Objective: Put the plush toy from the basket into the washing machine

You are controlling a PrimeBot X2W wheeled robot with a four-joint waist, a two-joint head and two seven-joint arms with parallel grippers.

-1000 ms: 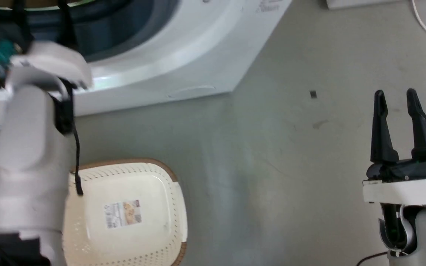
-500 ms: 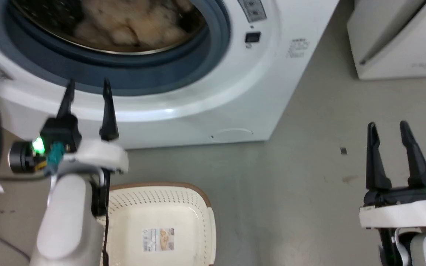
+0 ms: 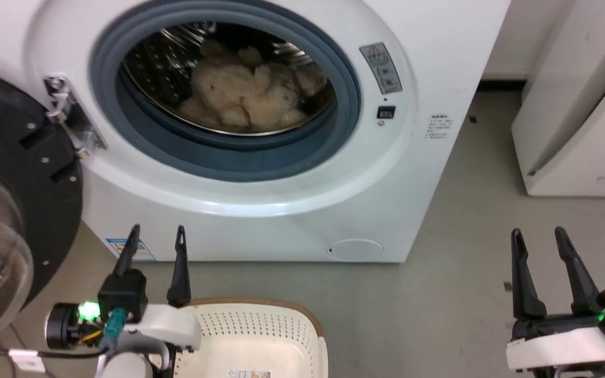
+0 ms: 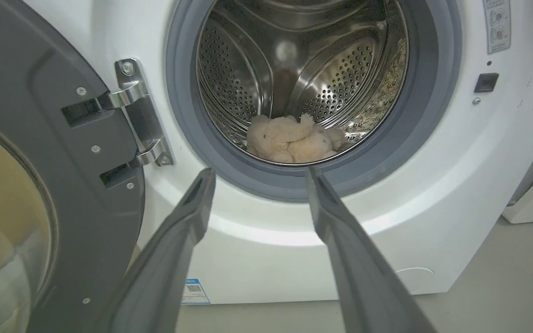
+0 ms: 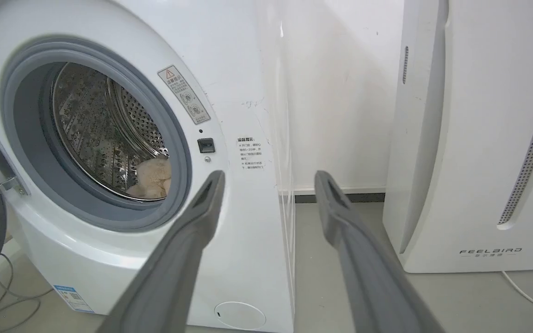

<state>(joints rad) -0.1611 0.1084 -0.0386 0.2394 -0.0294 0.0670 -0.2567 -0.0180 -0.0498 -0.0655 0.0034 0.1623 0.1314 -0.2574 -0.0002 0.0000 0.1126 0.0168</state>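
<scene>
The plush toy (image 3: 250,100) lies in the washing machine (image 3: 428,173) drum (image 4: 340,78), and the basket (image 3: 281,328) on the floor (image 3: 439,294) looks bare. The left pincer (image 3: 157,231) and right pincer (image 3: 538,232) are wide and hold nothing. Placement seems done. The next move is likely to swing the door (image 3: 24,173) shut.

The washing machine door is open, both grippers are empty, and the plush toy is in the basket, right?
No: the plush toy lies in the washing machine drum, not the basket, as the left wrist view shows. The rest is right.
</scene>
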